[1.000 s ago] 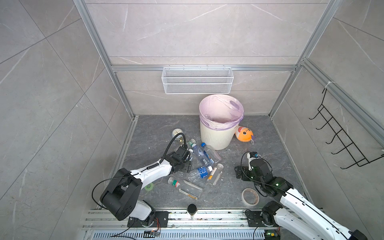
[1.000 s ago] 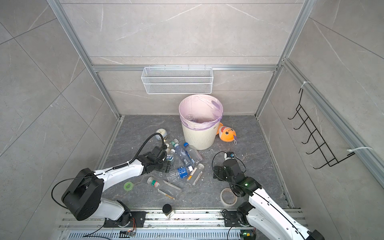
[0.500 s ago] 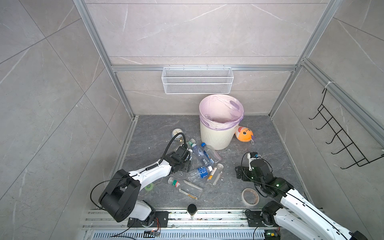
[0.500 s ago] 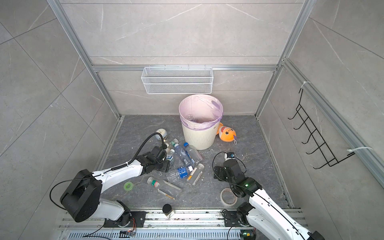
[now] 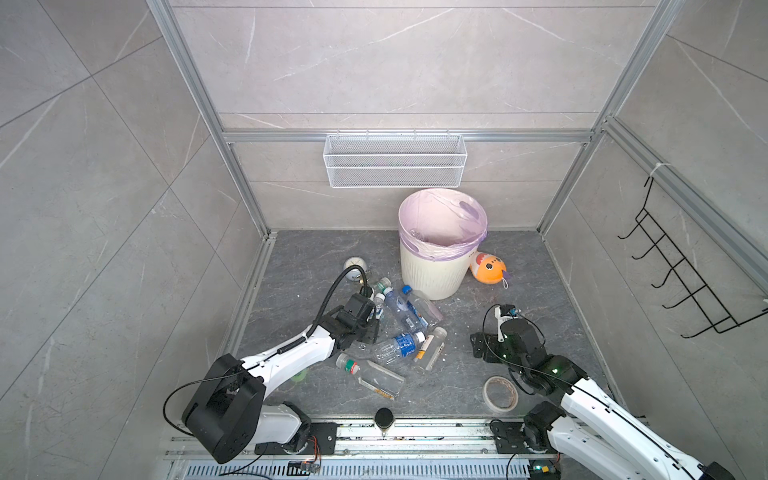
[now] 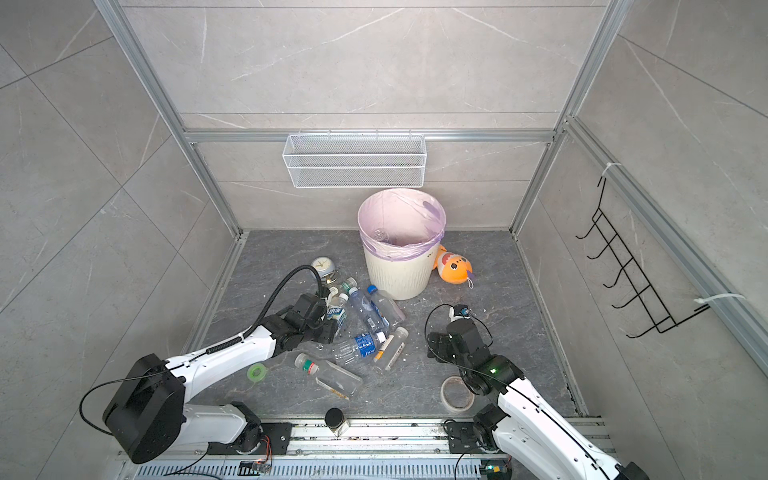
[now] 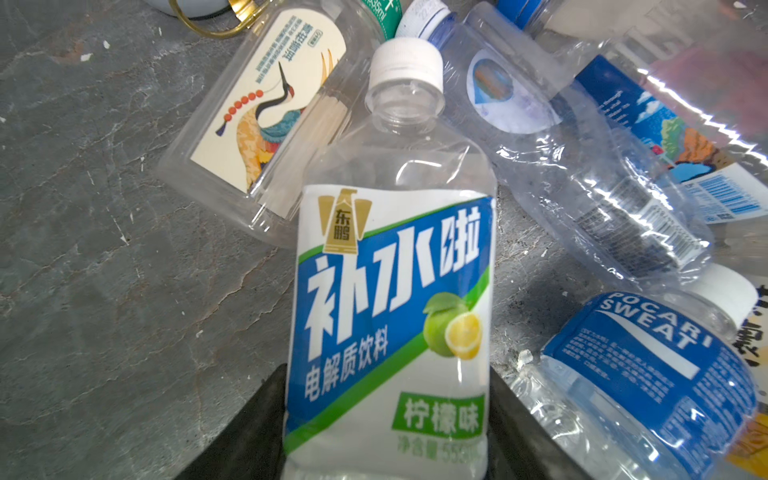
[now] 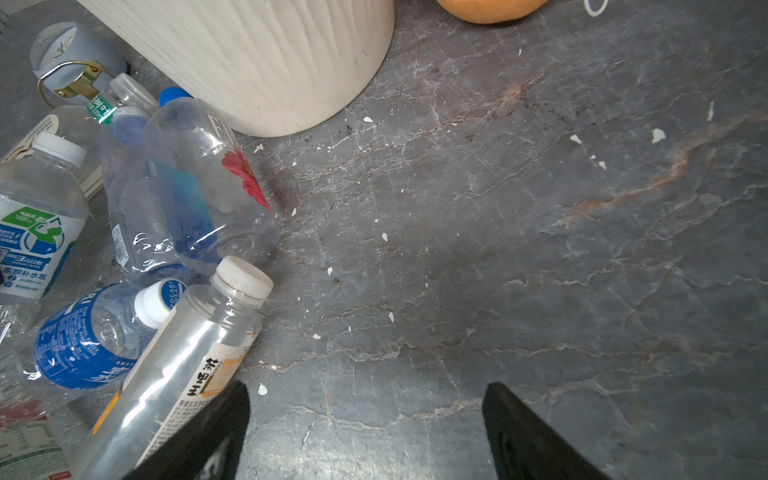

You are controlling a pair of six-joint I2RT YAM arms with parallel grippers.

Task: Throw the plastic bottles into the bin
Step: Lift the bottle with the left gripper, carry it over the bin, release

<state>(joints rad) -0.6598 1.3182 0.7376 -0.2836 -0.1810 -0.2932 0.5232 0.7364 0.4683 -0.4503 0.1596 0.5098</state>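
Lemon-label bottle [image 7: 390,291]: my left pincer [image 7: 386,374] has just narrowed from wide to clenched on its lower body, with both black fingers [image 7: 249,424] against its sides. The grasp looks made, so lifting comes next. In a top view the bottle [image 6: 337,314] sits low among the other bottles [image 6: 365,345] on the floor [image 6: 478,299], its long axis running 6 to 12 o'clock with the white cap at 12. The bin [image 6: 399,278] stands at 2 o'clock. My right pincer [image 8: 365,399] gapes, empty.
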